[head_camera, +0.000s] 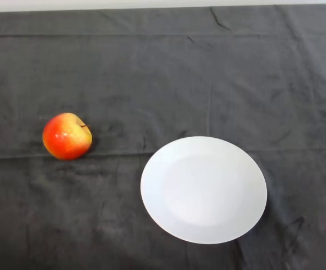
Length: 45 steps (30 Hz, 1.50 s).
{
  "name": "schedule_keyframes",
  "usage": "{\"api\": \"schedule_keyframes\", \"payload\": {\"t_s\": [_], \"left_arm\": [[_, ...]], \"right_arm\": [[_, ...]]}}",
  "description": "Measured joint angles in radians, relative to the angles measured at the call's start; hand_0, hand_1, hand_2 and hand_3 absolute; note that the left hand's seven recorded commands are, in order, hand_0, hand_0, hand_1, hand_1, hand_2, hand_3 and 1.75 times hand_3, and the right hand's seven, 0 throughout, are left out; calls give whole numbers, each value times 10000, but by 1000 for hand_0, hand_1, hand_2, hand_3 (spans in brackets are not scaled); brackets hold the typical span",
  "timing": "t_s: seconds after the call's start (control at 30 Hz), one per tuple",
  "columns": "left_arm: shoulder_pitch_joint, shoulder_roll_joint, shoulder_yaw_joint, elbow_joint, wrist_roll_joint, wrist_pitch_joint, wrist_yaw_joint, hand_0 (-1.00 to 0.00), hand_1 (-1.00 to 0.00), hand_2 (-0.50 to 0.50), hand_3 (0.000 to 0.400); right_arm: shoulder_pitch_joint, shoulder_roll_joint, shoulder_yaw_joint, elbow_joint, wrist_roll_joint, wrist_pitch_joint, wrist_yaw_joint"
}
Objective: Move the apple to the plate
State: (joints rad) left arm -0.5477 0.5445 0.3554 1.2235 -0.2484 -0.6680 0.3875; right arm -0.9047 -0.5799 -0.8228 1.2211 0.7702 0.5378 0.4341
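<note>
The apple (pixel 67 136) is sitting on the left side of the counter (pixel 163 73), resting directly on the dark cloth (pixel 253 84) that is covering the surface. It is lying tipped, with its stem end turned up and toward the right and its yellow shoulder facing the camera, while the red side is facing down and left. The soft, wrinkled cloth is probably what is keeping it from rolling. It is sitting well apart from the plate, with a band of bare cloth lying between them, so the task is not yet begun.

Moving right, the white plate (pixel 203 189) is lying flat just right of centre and nearer the robot than the apple. Nothing is resting in it. It is waiting as the target, and its shallow, open shape is leaving it free to be approached from above or from the left.

No part of the robot is showing in the head view, so nothing can be told of the fingers, whether released, clenched or grasping anything. Since the left arm would be entering from the lower left, the apple appears to be placed on the working arm's own side, which should be making for a short reach followed by a carry rightward and slightly toward the robot.
</note>
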Motion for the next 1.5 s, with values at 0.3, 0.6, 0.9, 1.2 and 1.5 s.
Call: {"api": "schedule_keyframes", "payload": {"t_s": [0.3,0.6,0.9,1.2,1.5], "left_arm": [[-364,-464,-803,-20,865,-483,19,0,0,0,0],[-387,-1041,-1521,-20,1859,-764,77,0,0,0,0],[-407,-1179,-2051,-22,2464,-1217,-243,0,0,0,0],[-414,-1546,-3075,-22,3596,-1233,-134,0,0,0,0],[-532,-1761,-3580,-21,4325,-1214,-116,0,0,0,0]], "right_arm": [[0,0,0,0,0,0,0],[0,-1,0,0,0,0,0],[0,-1,0,0,0,0,0],[0,0,0,0,0,0,0],[0,0,0,0,0,0,0]]}}
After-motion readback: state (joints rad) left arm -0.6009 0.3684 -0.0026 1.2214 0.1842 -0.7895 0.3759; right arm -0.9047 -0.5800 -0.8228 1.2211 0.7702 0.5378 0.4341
